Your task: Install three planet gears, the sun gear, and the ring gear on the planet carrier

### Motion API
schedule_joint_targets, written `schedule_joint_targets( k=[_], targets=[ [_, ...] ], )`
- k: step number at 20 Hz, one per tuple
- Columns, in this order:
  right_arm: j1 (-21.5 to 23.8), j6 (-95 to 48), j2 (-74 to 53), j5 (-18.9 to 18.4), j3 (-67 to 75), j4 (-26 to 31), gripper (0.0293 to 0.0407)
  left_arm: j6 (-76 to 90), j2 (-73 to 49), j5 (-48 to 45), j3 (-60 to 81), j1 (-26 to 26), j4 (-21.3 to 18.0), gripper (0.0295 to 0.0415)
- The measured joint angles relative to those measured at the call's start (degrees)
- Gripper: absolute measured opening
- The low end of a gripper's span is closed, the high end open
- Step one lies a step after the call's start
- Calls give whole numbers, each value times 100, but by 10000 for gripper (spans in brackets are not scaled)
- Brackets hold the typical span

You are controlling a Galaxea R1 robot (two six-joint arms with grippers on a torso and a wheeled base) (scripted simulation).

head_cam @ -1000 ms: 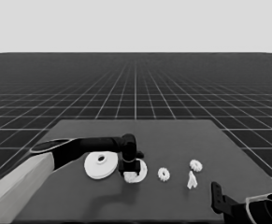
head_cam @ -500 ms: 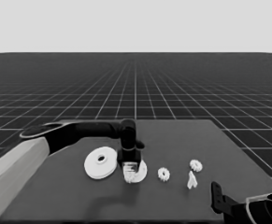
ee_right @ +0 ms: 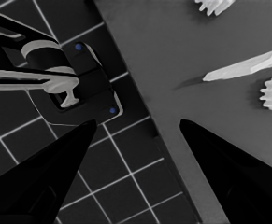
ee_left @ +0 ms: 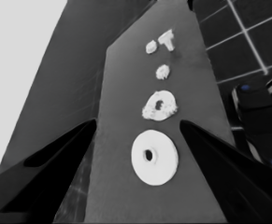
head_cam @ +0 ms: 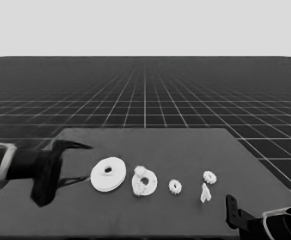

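Note:
The larger round part (head_cam: 108, 174) lies left of the table's middle. Just right of it is the smaller round part (head_cam: 144, 181), with planet gears on it whose teeth show at its rim. One loose gear (head_cam: 175, 186) and another (head_cam: 209, 176) lie farther right. My left gripper (head_cam: 77, 162) hangs open over the table's left end, holding nothing. In the left wrist view the larger part (ee_left: 154, 157) and the smaller part (ee_left: 159, 105) lie beyond the left gripper (ee_left: 138, 121). My right gripper (head_cam: 232, 212) is parked at the lower right; the right wrist view shows the right gripper (ee_right: 138, 121) open.
A thin white piece (head_cam: 205, 192) stands next to the rightmost gear and appears as a long pointed sliver, the thin piece (ee_right: 245, 65), in the right wrist view. Dark machinery with blue lights (ee_right: 86, 88) sits past the table's corner.
My left arm has pulled back from the smaller round part to the table's left end. A gear stays on that part where the fingers were.

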Motion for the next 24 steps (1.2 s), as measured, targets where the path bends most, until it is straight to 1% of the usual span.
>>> schedule_joint_targets(
  k=[2, 3, 4, 5, 6, 8, 12, 13, 14, 15, 18, 22, 24],
  targets=[
    [0, 0, 0, 0, 0, 0, 385, 141, -76, -48, 55, -22, 7, 385],
    [1621, 1504, 716, -417, -1562, 2206, 396, 172, -92, -59, 67, -27, 8, 385],
    [2058, 2162, 1414, -822, -3156, 2799, 393, 190, -101, -65, 74, -30, 9, 385],
    [2118, 2469, 1941, -1107, -4281, 3011, 389, 200, -106, -69, 78, -32, 9, 385],
    [2127, 2598, 2305, -1281, -5045, 3122, 387, 207, -110, -71, 81, -33, 10, 385],
    [2123, 2661, 2702, -1445, -5870, 3218, 385, 212, -112, -73, 83, -34, 10, 385],
    [2115, 2662, 2920, -1523, -6317, 3258, 385, 215, -114, -74, 84, -34, 10, 385],
    [1680, 2596, 3040, -1181, -6560, 2936, 385, 215, -114, -74, 84, -34, 10, 385],
    [1372, 2536, 3152, -969, -6775, 2765, 385, 215, -114, -74, 84, -34, 10, 385],
    [1207, 2488, 3234, -842, -6936, 2676, 385, 215, -114, -74, 84, -34, 10, 385],
    [1039, 2422, 3340, -693, -7145, 2588, 385, 215, -114, -74, 84, -34, 10, 385],
    [1007, 2407, 3363, -658, -7193, 2569, 385, 216, -114, -74, 84, -34, 10, 385],
    [1004, 2406, 3365, -656, -7197, 2567, 314, 216, -114, -74, 84, -34, 10, 385]
  ],
)
